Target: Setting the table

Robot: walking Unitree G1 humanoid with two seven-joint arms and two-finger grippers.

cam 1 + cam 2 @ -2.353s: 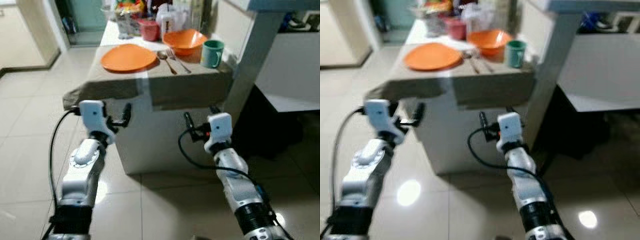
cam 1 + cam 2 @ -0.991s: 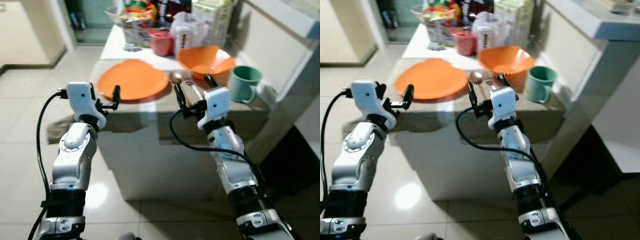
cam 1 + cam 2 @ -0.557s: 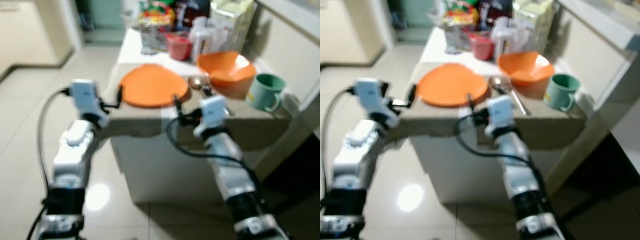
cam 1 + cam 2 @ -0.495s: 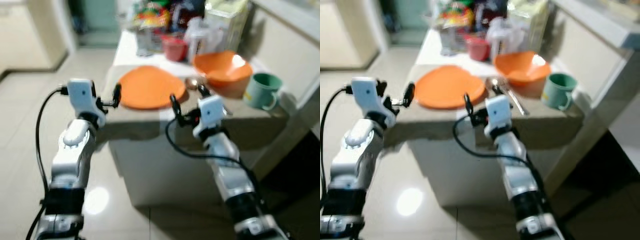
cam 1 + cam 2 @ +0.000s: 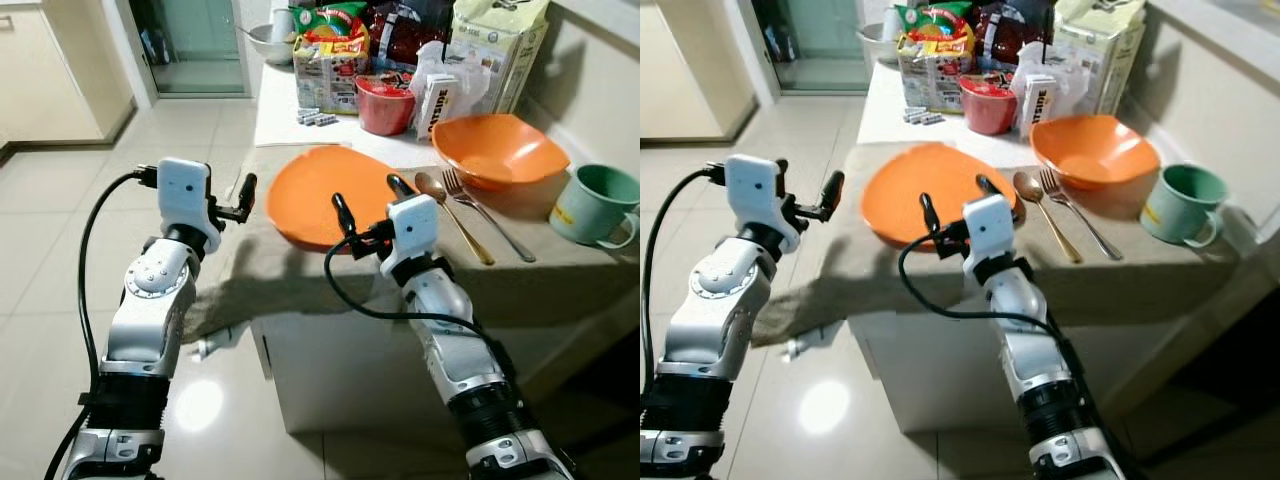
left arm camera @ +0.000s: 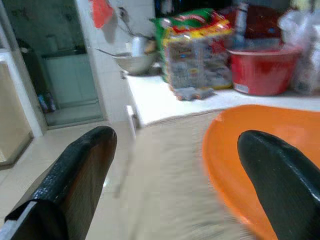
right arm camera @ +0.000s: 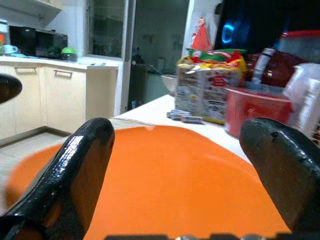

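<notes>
Tiled floor (image 5: 60,260) ran under a white counter (image 5: 275,110) with a beige cloth (image 5: 560,275) over its near end. Back of the counter was cluttered: a big pale bag (image 5: 495,45), snack packets (image 5: 325,55), a dark bag (image 5: 400,30), a steel bowl (image 5: 270,42), a red tub (image 5: 383,103), a small white carton (image 5: 438,103), a few batteries (image 5: 318,118).

On the cloth, largest first: orange plate (image 5: 330,195) at the near-left, its edge reaching the cloth's front edge; orange bowl (image 5: 495,150) to its right and further back; green mug (image 5: 598,203) at far right, handle towards the near side. Spoon (image 5: 452,213) and fork (image 5: 485,213) lay side by side between plate and bowl, in front of the bowl, handles angled to the near-right.

Right gripper (image 5: 366,205) was above the plate's near rim, fingers spread wide, gripping nothing; right wrist view looked straight across the plate between both fingers (image 7: 75,165). Couldn't tell whether a fingertip touched the rim.

Left gripper (image 5: 232,208) was held at the counter's left edge, above the tabletop, near the plate but apart from it. Fingers likewise spread, empty; left wrist view had cloth and plate edge between them.
</notes>
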